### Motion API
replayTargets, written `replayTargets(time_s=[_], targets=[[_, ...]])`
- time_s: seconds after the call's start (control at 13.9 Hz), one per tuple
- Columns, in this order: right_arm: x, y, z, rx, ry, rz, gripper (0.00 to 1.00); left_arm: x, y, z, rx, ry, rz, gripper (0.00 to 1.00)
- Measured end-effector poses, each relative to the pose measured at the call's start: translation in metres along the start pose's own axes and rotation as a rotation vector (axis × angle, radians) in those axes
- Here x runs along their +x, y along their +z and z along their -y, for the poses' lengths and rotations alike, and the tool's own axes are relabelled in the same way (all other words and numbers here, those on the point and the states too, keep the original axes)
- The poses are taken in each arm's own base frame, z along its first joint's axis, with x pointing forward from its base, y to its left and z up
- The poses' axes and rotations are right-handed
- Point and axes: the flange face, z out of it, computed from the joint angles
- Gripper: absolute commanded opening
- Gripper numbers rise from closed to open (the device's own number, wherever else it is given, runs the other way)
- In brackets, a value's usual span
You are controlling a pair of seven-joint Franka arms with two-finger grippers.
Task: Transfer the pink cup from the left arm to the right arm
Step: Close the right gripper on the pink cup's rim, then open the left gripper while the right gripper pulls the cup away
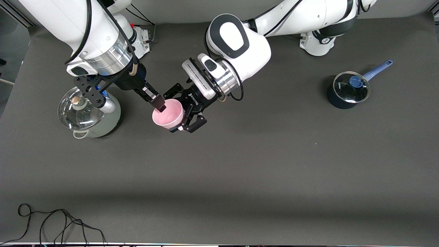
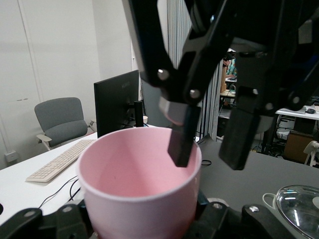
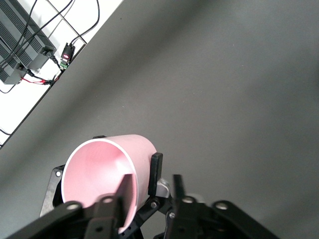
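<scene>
Centre-left of the front view, the left gripper (image 1: 185,115) is clamping the pink cup (image 1: 168,114) aloft by its body, while the right gripper (image 1: 159,104) is straddling its rim, fingers not yet clenched.

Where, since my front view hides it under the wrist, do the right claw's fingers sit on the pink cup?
Observer: The right claw straddles the rim of the pink cup: one finger inside, one outside.
Operator: Is it clamped on the wall?
Observer: Apparently not. In the left wrist view the outer finger stands clear of the wall.
Operator: And the left claw?
Observer: The left claw is shut on the cup's lower body, its dark fingers on either side.
</scene>
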Motion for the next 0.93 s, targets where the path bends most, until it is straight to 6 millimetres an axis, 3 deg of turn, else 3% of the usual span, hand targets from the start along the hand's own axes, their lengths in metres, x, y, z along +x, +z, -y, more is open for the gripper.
replayTargets(time_s=[0.07, 0.65, 0.72, 0.79, 0.93], targets=[[0.0002, -0.0008, 0.0011, 0.007, -0.001, -0.005, 0.0, -0.0002, 0.0004, -0.0017, -0.003, 0.0, 0.0, 0.0], [-0.0033, -0.0002, 0.003, 0.004, -0.01, -0.024, 0.0, -0.001, 0.001, -0.0037, -0.003, 0.01, 0.003, 0.0], [-0.0033, -0.0002, 0.0031, 0.004, -0.01, -0.024, 0.0, -0.0011, 0.001, -0.0036, -0.003, 0.011, 0.002, 0.86], [-0.0033, -0.0001, 0.0032, 0.004, -0.01, -0.025, 0.0, -0.0012, 0.001, -0.0031, -0.001, 0.015, 0.002, 1.0], [-0.0033, 0.0, 0.0038, 0.007, -0.011, -0.027, 0.0, -0.0023, 0.0009, 0.0034, 0.011, 0.016, 0.004, 1.0]])
